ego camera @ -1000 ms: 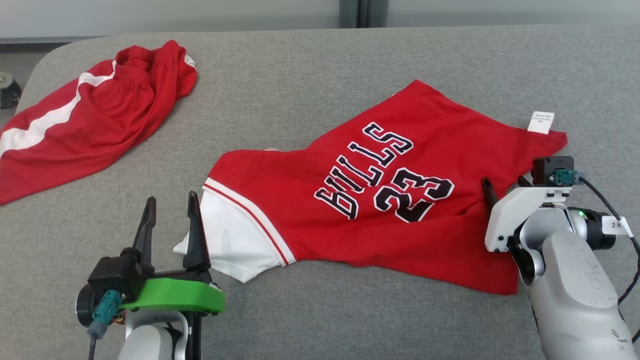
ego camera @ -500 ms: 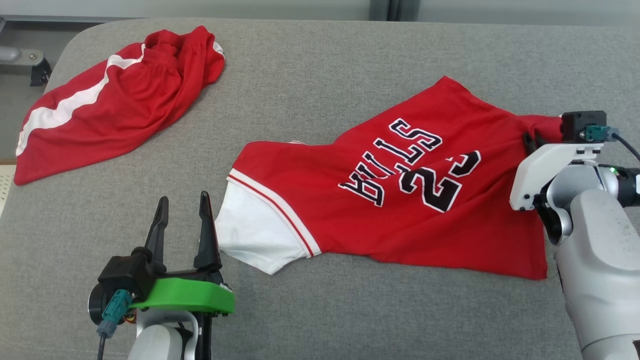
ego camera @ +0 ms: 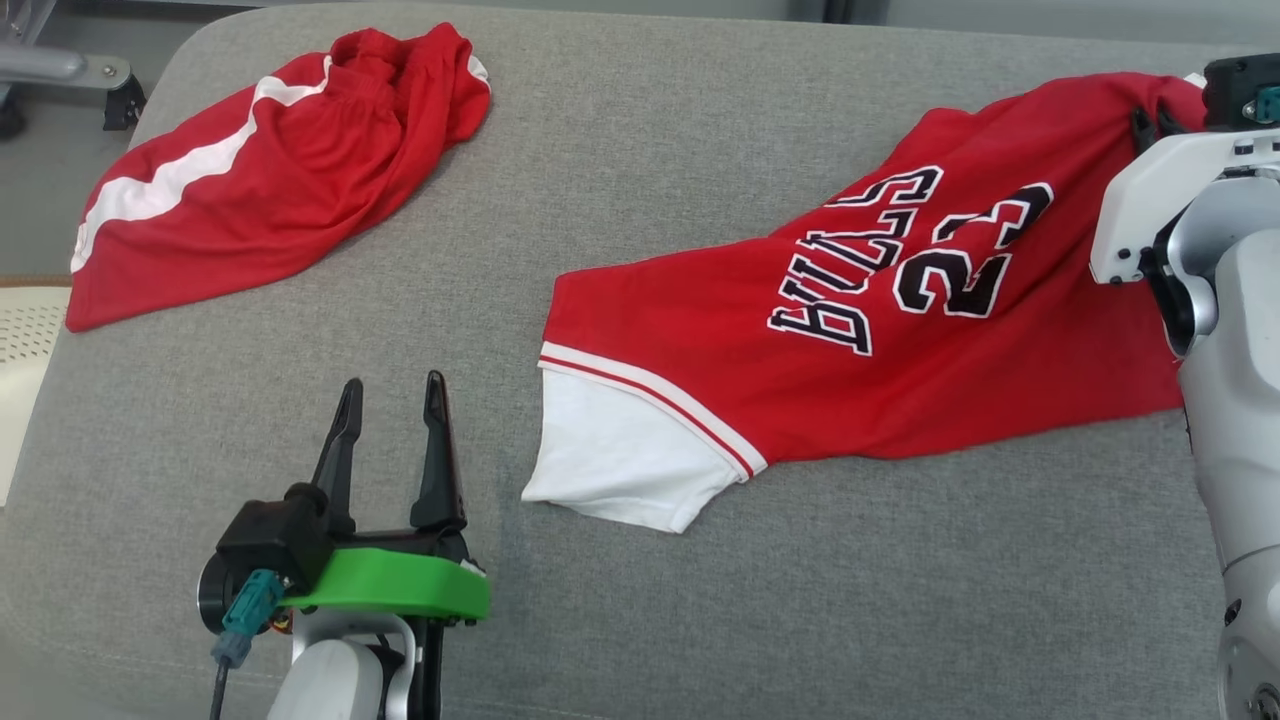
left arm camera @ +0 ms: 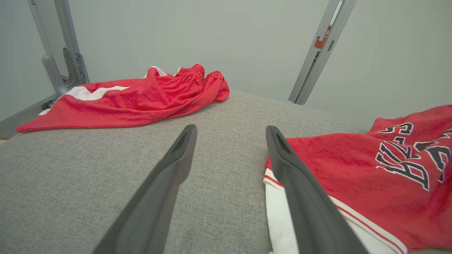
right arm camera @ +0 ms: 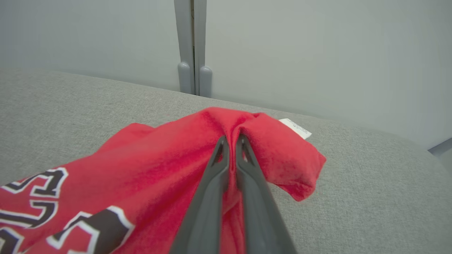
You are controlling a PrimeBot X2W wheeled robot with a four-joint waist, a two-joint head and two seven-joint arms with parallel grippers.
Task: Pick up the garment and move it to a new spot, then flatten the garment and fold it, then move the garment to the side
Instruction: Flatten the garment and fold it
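- The grey padded surface [ego camera: 640, 150] is carrying both garments. The whole head view has shifted over the last second, so the camera, not the surface, is turning.
- The red jersey [ego camera: 700, 330] is lying mostly flat at centre-right with its lettering facing up. Its far right corner is bunching upward and is no longer lying spread out as it was a second ago.
- The red shorts [ego camera: 280, 170] are resting crumpled at the far left, well apart from the jersey.
- The right gripper [right arm camera: 231, 141], open a second ago, is now clenching a fold of the jersey's corner. The pick-up step is probably beginning, and the flattening and folding are not yet started.
- The left gripper [ego camera: 392, 395] is standing released, its fingers spread and holding nothing.
- The jersey's white sleeve [ego camera: 620, 465], just beside the left gripper a second ago, is now lying apart from it to the right, which suggests the cloth is trailing after the right gripper.
- A white tag [right arm camera: 296, 128] is showing just beyond the gripped fold.
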